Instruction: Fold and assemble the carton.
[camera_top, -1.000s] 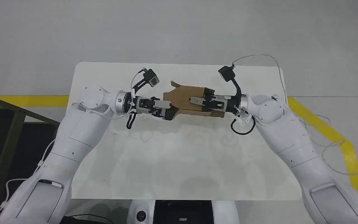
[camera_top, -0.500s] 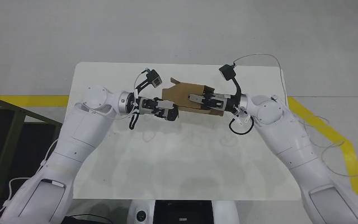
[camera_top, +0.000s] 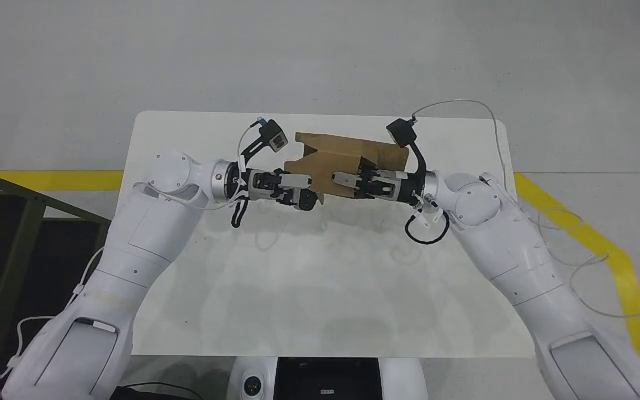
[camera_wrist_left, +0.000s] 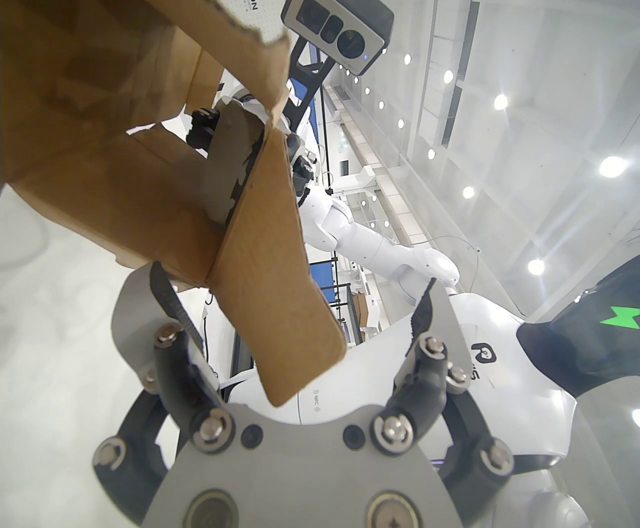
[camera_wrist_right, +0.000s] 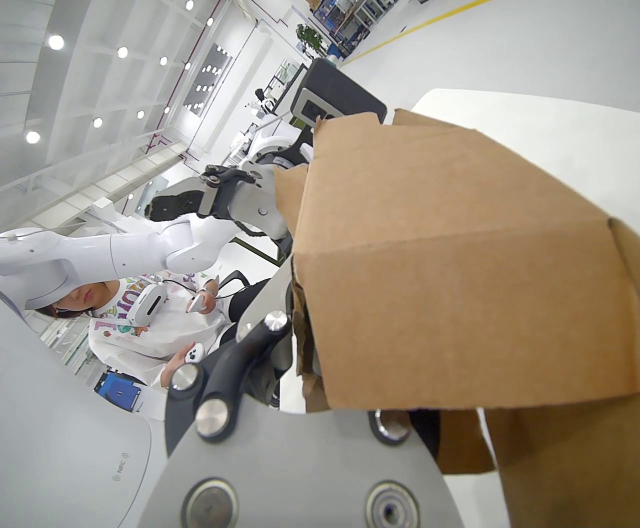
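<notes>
Brown carton (camera_top: 340, 158) up off the white desk (camera_top: 300, 290), over its far middle, between the two arms, half opened, flaps loose. On one carton wall, right gripper (camera_top: 346, 182) clamped: one grey toothed finger (camera_wrist_left: 232, 160) flat against the inner face in the left wrist view, a grey finger part (camera_wrist_right: 282, 295) just outside the same wall in the right wrist view. Fingertips there buried under cardboard; carton's lower flaps cut off by the frame edge. At the carton's end toward the left arm, left gripper (camera_top: 304, 192) with fingers spread wide apart, nothing pinched. Between them, a loose rounded flap (camera_wrist_left: 280, 300) hanging down. One left finger (camera_wrist_left: 165, 310) close under the carton's bottom corner; contact there hard to judge. Small white surface in the background behind the carton's upper edge in the left wrist view, its print cut off, too partial to read.
</notes>
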